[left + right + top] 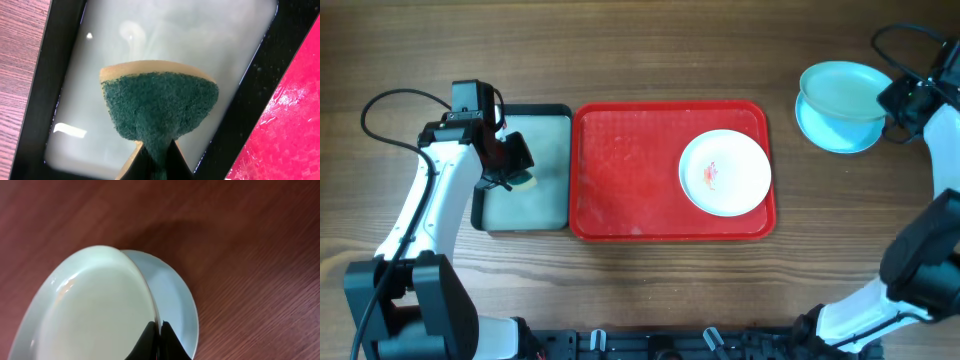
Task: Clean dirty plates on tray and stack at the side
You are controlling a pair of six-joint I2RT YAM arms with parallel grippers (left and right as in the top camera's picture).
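From overhead, the white plate (725, 172) is seen lying flat on the right half of the red tray (620, 170), with a small red-orange smear near its middle. Off the tray, at the far right of the table (650, 50), the lower turquoise plate (840, 138) rests on the wood. The upper turquoise plate (840, 88) is held tilted over it, overlapping it. How that plate is gripped is made clear only by the right wrist view: its rim is pinched between the dark fingers of the right gripper (158, 330), which is clamped on it. The left gripper (510, 160) is placed over the grey tray (542, 205), which sits just beside the red tray's left edge. In the left wrist view it is shown clenched on the green sponge (160, 107), whose scrub face is turned to the camera, with the tan backing showing behind. The tray's floor looks wet and cloudy; whether the sponge touches it cannot be told.
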